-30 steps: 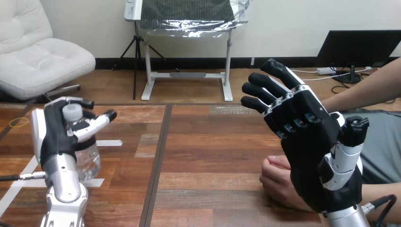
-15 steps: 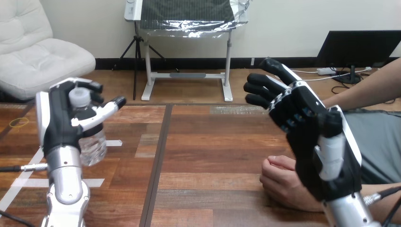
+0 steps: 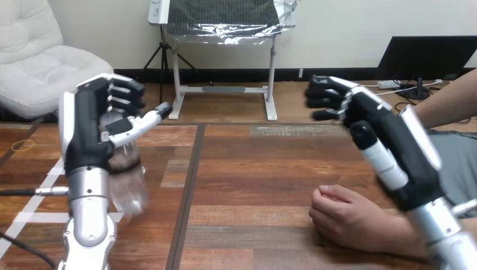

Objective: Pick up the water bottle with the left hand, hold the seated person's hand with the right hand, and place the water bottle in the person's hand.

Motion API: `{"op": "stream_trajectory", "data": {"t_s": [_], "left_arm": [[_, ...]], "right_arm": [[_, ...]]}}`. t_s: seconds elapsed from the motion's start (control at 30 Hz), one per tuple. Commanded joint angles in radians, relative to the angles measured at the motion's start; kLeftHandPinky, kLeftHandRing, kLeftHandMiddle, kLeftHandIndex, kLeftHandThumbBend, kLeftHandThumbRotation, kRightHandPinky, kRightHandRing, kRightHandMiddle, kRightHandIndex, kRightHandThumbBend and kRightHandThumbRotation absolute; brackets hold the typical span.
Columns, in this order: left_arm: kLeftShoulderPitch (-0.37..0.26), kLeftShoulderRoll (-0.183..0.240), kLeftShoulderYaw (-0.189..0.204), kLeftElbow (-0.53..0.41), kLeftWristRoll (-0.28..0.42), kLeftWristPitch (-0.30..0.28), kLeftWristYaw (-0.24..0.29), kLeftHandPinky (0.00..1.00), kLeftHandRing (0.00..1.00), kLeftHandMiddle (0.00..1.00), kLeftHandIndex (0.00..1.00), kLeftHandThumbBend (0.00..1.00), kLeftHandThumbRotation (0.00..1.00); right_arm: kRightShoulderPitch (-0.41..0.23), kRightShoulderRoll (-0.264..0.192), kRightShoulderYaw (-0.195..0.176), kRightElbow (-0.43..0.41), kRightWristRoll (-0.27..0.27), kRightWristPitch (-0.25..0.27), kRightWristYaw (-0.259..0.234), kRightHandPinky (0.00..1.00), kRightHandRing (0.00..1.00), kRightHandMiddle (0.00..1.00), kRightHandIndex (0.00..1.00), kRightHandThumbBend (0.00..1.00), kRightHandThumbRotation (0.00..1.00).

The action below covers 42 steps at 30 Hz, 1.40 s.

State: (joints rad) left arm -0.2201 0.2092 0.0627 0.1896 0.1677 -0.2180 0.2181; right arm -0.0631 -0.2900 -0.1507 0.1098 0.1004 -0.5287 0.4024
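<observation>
In the head view, the wooden table is made of brown planks. A dark seam runs from its far edge toward you, a little left of the middle. At the left part of the wood you see strips of white tape and, near the far left edge, a thin yellow loop.

Your left hand is raised above the left part of the table. Its fingers and thumb are curled round the upper part of the clear water bottle, so it is grasping the bottle. The bottle hangs in the air below the fingers, off the wood, and it looks blurred. Its long axis is nearly upright, with the bottom end leaning a little toward the view's right. The top end is hidden inside the fingers.

Your right hand is raised at the right side, with its fingers loosely bent and pointing to the view's left. They are released and hold nothing. The person's hand rests on the table as a loose fist, below your right hand and apart from it, and its forearm leads off to the right edge.

Between the bottle and the person's hand lies a broad stretch of bare wood, crossed by the seam. The table's far edge runs well behind both of your hands.
</observation>
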Motion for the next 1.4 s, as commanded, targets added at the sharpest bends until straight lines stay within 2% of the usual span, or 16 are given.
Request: {"op": "stream_trajectory", "data": {"t_s": [0.0,0.13,0.17,0.2,0.3,0.53,0.97,1.37], "left_arm": [[-0.008,-0.01,-0.016,-0.094,-0.001,-0.014,-0.03,0.3,0.36,0.4,0.41,0.82,0.0],[-0.001,-0.02,-0.019,-0.12,-0.012,-0.009,-0.049,0.29,0.35,0.4,0.4,0.82,0.0],[0.001,-0.024,-0.019,-0.125,-0.023,-0.011,-0.059,0.29,0.35,0.39,0.4,0.84,0.0],[0.003,-0.027,-0.019,-0.129,-0.029,-0.012,-0.066,0.29,0.35,0.39,0.4,0.84,0.0],[0.007,-0.032,-0.021,-0.149,-0.027,0.0,-0.077,0.29,0.35,0.39,0.4,0.83,0.0],[0.017,-0.05,-0.021,-0.185,-0.036,0.014,-0.105,0.28,0.34,0.39,0.4,0.83,0.0],[0.016,-0.061,-0.014,-0.198,-0.035,0.007,-0.128,0.28,0.34,0.39,0.4,0.83,0.0],[0.011,-0.06,-0.011,-0.191,-0.035,-0.001,-0.135,0.28,0.34,0.38,0.4,0.82,0.0]], "right_arm": [[-0.094,-0.077,-0.051,0.077,-0.036,-0.044,-0.032,0.7,0.76,0.78,0.78,0.86,0.87],[-0.124,-0.123,-0.06,0.144,-0.055,-0.069,-0.031,0.71,0.78,0.79,0.78,0.88,0.87],[-0.136,-0.14,-0.062,0.172,-0.063,-0.08,-0.029,0.74,0.8,0.81,0.8,0.83,0.86],[-0.144,-0.151,-0.063,0.19,-0.067,-0.088,-0.028,0.75,0.8,0.81,0.8,0.84,0.85],[-0.174,-0.199,-0.065,0.26,-0.107,-0.136,-0.034,0.74,0.8,0.81,0.8,0.84,0.85],[-0.212,-0.288,-0.062,0.356,-0.172,-0.141,-0.048,0.73,0.81,0.81,0.81,0.85,0.83],[-0.223,-0.379,-0.057,0.401,-0.213,-0.112,-0.056,0.71,0.81,0.82,0.82,0.86,0.73],[-0.2,-0.41,-0.061,0.362,-0.217,-0.07,-0.061,0.69,0.81,0.83,0.82,0.85,0.71]]}}
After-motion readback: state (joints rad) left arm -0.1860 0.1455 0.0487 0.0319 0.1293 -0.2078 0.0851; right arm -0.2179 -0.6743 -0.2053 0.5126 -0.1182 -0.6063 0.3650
